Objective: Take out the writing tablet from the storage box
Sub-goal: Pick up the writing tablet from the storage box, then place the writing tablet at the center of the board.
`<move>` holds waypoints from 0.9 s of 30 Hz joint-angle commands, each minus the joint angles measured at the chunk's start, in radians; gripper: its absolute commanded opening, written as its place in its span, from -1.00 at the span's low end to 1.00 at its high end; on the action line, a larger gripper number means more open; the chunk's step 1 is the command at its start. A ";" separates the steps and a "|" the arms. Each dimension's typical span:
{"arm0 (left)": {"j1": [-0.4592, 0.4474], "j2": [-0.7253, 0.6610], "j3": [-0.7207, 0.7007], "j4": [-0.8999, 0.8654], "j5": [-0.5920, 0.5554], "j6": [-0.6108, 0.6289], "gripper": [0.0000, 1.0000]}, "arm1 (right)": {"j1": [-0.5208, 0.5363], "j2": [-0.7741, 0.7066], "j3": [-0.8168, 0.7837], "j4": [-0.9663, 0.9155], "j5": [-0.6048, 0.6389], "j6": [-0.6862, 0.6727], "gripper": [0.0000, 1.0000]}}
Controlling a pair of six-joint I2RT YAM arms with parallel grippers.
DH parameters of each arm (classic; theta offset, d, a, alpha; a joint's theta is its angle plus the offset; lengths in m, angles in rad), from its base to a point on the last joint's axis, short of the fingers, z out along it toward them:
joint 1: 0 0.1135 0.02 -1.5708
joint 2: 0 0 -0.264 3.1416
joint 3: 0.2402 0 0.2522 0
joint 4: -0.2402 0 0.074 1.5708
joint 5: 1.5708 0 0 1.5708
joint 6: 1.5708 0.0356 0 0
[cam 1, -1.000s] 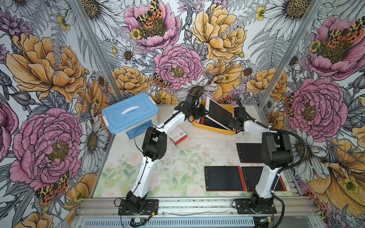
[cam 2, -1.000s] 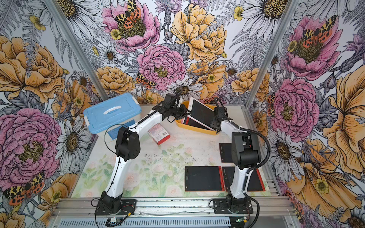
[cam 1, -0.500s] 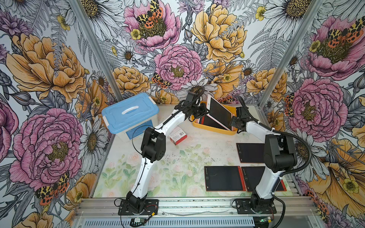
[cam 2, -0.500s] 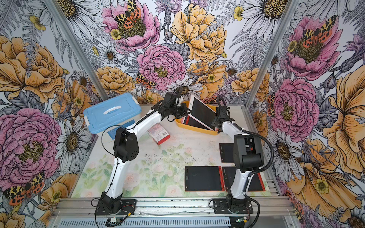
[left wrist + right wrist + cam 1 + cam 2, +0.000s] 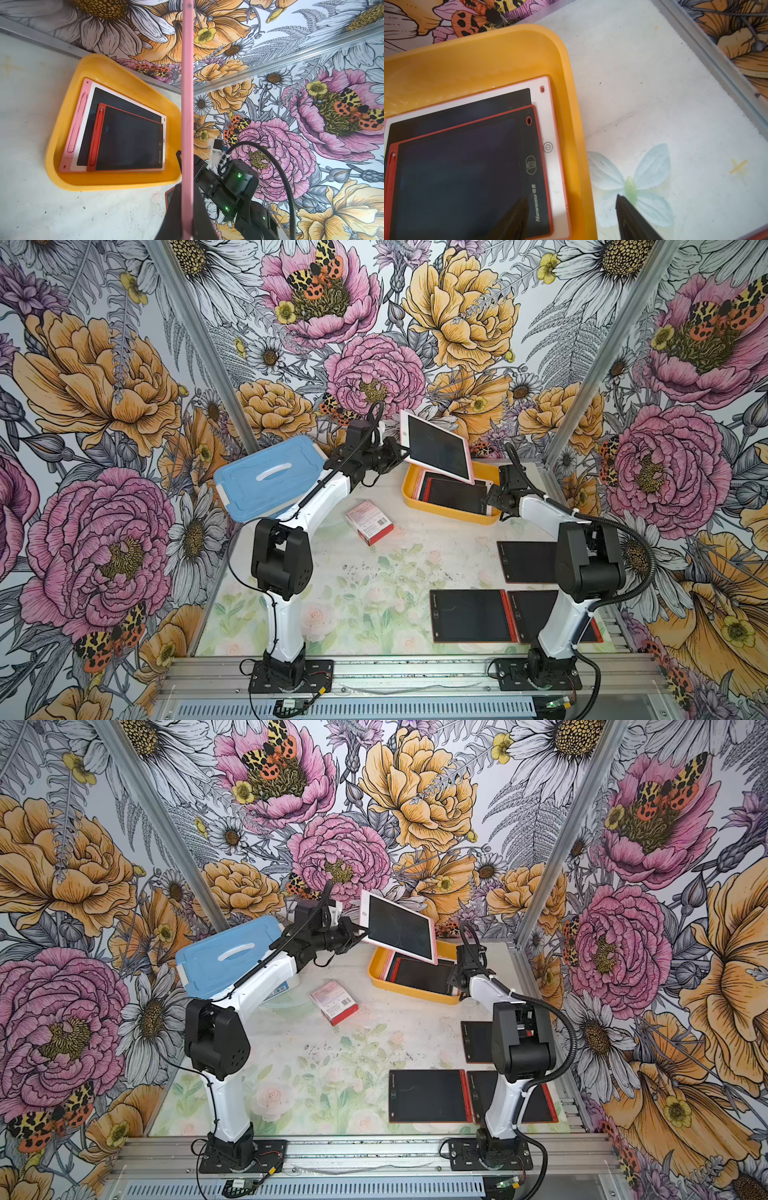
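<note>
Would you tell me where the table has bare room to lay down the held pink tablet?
For the pink tablet, the widest bare patch is the table's middle, bordered by the carton, the left arm and the black tablets. A narrower strip lies between carton and storage box. Crowded: front right, those tablets and the right arm; back left, the blue-lidded box.
</note>
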 commanded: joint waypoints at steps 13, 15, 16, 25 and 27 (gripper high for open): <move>-0.009 -0.423 -0.411 0.055 -0.046 0.050 -1.00 | -0.008 -0.094 0.030 0.015 -0.007 -0.001 0.69; -0.032 -0.461 -0.469 0.080 -0.061 0.034 -1.00 | -0.007 -0.125 0.020 0.016 -0.017 -0.004 0.79; -0.044 -0.480 -0.497 0.097 -0.069 0.022 -1.00 | -0.005 -0.145 0.012 0.015 -0.024 -0.005 0.83; -0.155 -0.651 -0.741 0.178 -0.192 -0.053 -1.00 | 0.064 -0.346 -0.080 0.015 -0.021 0.005 0.99; -0.178 -0.687 -0.792 0.185 -0.230 -0.074 -1.00 | 0.087 -0.396 -0.110 0.014 -0.014 0.010 0.98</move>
